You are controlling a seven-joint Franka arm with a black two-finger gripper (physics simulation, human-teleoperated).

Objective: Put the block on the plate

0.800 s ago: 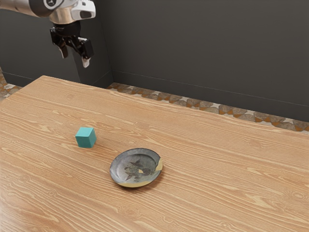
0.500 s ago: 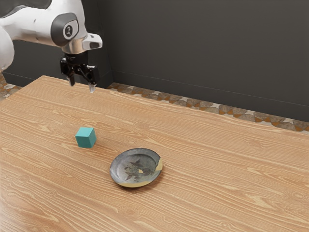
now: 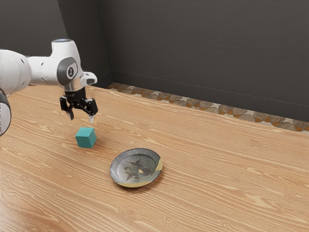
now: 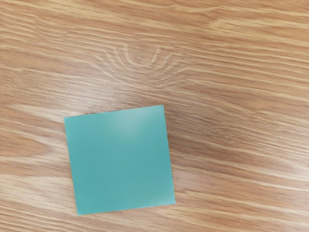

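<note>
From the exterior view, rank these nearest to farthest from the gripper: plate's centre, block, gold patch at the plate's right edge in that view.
1. Block: on the table, below the gripper.
2. Plate's centre: past the block, toward the exterior view's right.
3. Gold patch: farther to that side.

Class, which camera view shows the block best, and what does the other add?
The wrist view: it looks down on the block close up, with the whole top face and all four edges clear. The exterior view shows it smaller, but with side faces and the plate nearby.
</note>
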